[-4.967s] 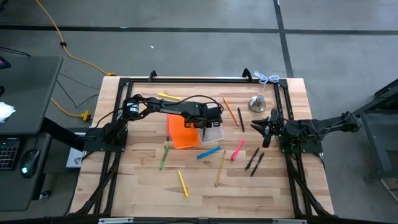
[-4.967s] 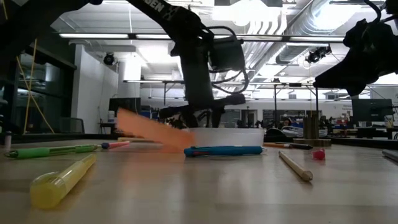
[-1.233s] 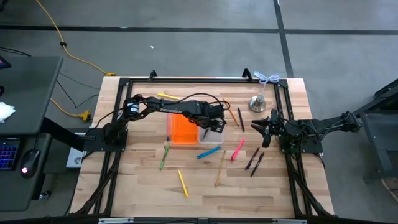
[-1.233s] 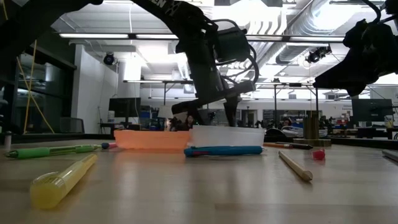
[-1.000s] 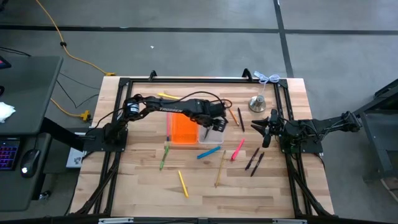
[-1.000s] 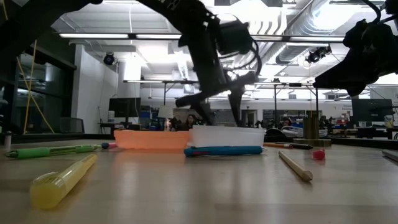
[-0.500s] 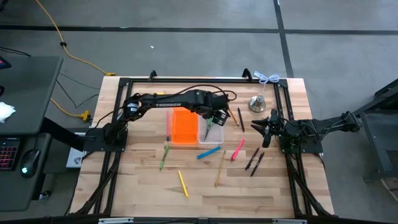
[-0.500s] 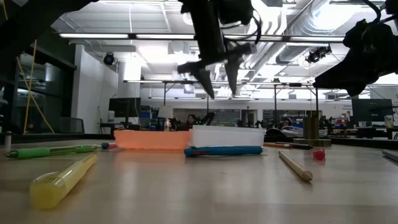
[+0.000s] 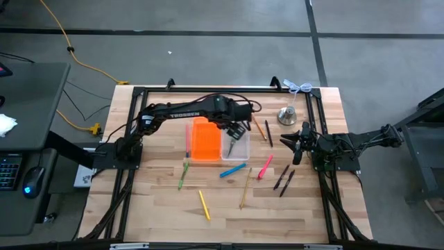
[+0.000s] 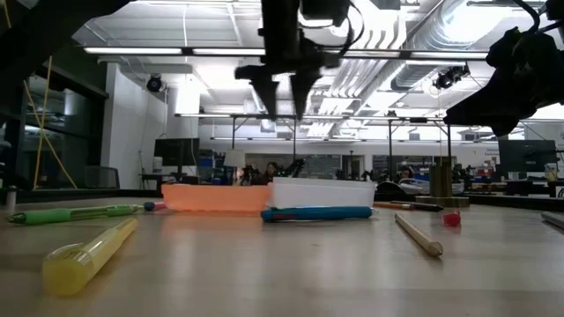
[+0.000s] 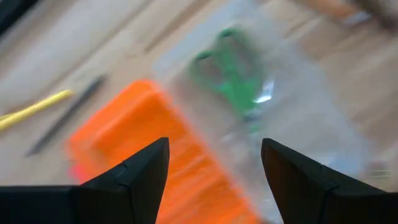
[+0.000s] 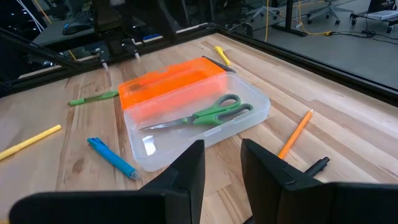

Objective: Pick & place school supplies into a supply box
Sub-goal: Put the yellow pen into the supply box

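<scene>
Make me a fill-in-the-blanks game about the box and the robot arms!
1. The scissors lie in the ____ half of the supply box.
2. The other half of the box is ____.
3. The left end effector is ____ the box.
4. The blue pen lies on the ____.

Missing: clear; orange; above; table

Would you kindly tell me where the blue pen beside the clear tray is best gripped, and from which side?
Probably mid-barrel, from straight above: the blue pen lies flat, close beside the clear tray, so the fingers should close across its width, with the tray-side finger set down carefully.

Green-handled scissors (image 12: 202, 116) fill the clear tray (image 12: 245, 125); the left arm's open jaws hang above.
</scene>
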Controlling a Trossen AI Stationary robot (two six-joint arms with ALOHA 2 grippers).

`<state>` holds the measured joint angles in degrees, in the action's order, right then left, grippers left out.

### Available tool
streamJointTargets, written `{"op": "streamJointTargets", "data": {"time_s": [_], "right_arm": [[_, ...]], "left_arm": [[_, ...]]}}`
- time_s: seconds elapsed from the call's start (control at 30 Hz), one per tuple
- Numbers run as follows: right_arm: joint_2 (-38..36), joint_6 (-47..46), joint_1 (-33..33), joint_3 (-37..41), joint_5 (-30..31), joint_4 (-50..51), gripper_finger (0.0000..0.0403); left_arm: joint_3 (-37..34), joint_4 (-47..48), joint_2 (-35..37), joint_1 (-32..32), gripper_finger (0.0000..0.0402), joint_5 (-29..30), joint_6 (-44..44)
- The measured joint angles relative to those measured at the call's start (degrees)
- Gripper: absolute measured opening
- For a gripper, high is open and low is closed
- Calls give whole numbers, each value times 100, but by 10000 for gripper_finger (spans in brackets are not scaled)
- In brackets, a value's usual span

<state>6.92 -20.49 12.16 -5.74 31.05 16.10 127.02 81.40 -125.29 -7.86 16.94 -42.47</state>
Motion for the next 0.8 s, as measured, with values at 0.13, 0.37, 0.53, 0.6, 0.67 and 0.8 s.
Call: {"op": "streamJointTargets", "data": {"time_s": [0.13, 0.37, 0.53, 0.6, 0.67, 0.8], "right_arm": [[0, 0, 0, 0, 2, -1, 83], [-2, 1, 0, 0, 2, -1, 83], [-7, 0, 0, 0, 11, -1, 83], [-8, 0, 0, 0, 17, -3, 83], [-16, 1, -1, 0, 26, -3, 83], [-15, 2, 0, 0, 28, -3, 83]], "left_arm": [[-4, 770, 21, -4, 281, 480, -132], [-4, 868, 161, -99, 283, 816, 178], [-15, 804, 325, -477, 280, 930, 631], [-13, 890, 396, -658, 282, 929, 869], [-11, 853, 452, -829, 283, 908, 1115], [-13, 864, 560, -1119, 284, 901, 1588]]}}
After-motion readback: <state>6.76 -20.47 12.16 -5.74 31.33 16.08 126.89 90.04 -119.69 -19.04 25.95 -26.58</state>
